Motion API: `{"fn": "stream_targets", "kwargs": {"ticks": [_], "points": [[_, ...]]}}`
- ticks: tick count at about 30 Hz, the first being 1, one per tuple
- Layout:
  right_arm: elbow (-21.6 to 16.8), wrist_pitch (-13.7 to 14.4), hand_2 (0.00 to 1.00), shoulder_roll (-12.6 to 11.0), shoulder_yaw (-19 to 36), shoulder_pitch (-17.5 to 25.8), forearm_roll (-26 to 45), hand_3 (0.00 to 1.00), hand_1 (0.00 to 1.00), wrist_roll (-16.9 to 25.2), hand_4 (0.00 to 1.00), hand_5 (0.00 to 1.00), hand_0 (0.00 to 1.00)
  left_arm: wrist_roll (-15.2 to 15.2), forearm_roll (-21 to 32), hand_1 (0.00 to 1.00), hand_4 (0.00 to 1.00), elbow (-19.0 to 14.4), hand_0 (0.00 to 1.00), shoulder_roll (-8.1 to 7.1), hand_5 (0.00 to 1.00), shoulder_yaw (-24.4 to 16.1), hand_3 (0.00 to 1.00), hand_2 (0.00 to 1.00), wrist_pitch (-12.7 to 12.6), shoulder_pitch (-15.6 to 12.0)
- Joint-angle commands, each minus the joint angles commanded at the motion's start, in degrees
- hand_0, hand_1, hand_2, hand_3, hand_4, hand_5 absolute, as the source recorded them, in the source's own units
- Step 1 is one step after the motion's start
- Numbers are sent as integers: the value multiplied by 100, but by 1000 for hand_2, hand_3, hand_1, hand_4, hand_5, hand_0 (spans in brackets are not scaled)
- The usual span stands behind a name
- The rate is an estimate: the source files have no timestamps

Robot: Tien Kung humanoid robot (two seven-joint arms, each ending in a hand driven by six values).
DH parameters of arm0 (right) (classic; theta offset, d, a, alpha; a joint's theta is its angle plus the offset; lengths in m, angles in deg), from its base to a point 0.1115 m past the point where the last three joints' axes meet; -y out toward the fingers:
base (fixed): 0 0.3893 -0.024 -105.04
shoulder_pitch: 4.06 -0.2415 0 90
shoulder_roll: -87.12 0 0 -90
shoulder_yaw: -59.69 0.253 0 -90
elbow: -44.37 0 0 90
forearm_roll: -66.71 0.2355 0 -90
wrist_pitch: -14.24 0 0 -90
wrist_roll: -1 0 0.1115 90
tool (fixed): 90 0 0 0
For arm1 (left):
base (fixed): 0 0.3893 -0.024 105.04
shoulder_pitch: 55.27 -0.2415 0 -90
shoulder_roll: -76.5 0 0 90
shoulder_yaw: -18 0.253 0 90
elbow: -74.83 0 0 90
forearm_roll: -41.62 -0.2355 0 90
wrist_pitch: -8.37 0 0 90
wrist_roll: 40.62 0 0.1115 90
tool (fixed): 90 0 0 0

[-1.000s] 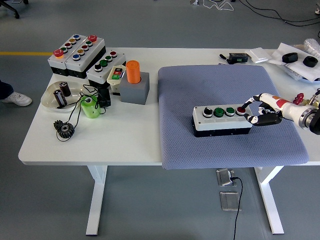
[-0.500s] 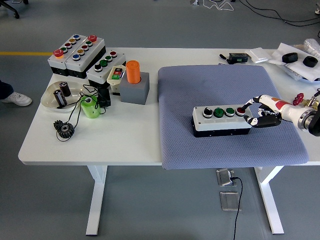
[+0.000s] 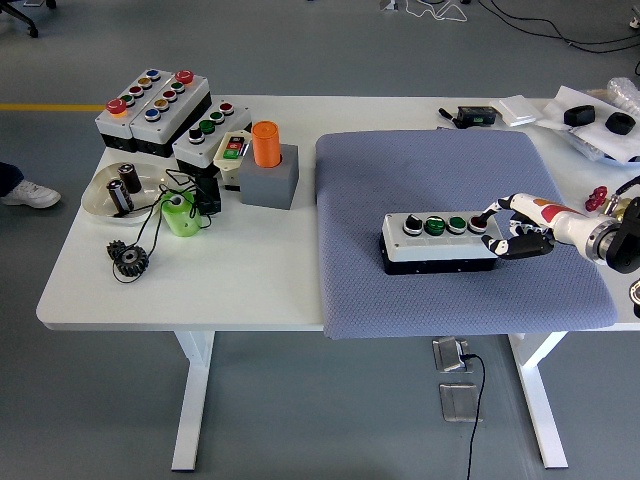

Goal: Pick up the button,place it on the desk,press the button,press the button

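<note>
Grey flooring surrounds a white surface [image 3: 270, 280], whose right half is covered by a blue-grey mat [image 3: 440, 170]. On that mat, near its middle, lies the button box [image 3: 438, 243], a long white-topped case with a black base carrying a row of four buttons: one black, two green and a red button [image 3: 479, 222] at its right end. The right hand [image 3: 517, 230] comes in from the right edge, its arm running back to a black wrist. Its fingers [image 3: 500, 243] are at the right end of the box, one fingertip at the red button and the thumb by the front corner below; whether they truly clamp the case or only rest on it cannot be told.

At the surface's far left stand three more button boxes [image 3: 165, 105], closely grouped. Beside them sits a grey block [image 3: 270, 180] with an orange cylinder [image 3: 266, 143] upright in it. Nearer the left edge is a shallow white dish [image 3: 125, 190] holding small dark parts, a green cup [image 3: 178, 215] just beside it, and a small black gear [image 3: 130, 260] in front. Bags and black items lie at the far right corner.
</note>
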Motion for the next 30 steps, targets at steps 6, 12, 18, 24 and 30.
{"fn": "stream_targets", "kwargs": {"ticks": [6,12,18,24,30], "points": [[-360,71,67,-75,317,24,-94,712,2,-3,593,414,80,1,2,703,328,0,660,-8,963,8,518,725,2,4],[-407,74,68,-13,219,-23,-42,711,2,0,591,418,80,7,-9,703,326,0,660,-10,963,5,518,725,1,10],[-259,55,68,102,31,-48,-23,712,2,-13,591,420,80,5,1,703,326,0,660,-5,964,7,519,725,3,20],[-147,44,68,168,-128,-88,-32,712,2,-31,591,422,81,6,6,703,327,0,660,-2,963,5,518,725,1,31],[-27,27,68,212,-302,-107,-48,712,2,-52,591,425,82,12,9,703,327,0,660,14,964,25,518,725,-5,0]]}}
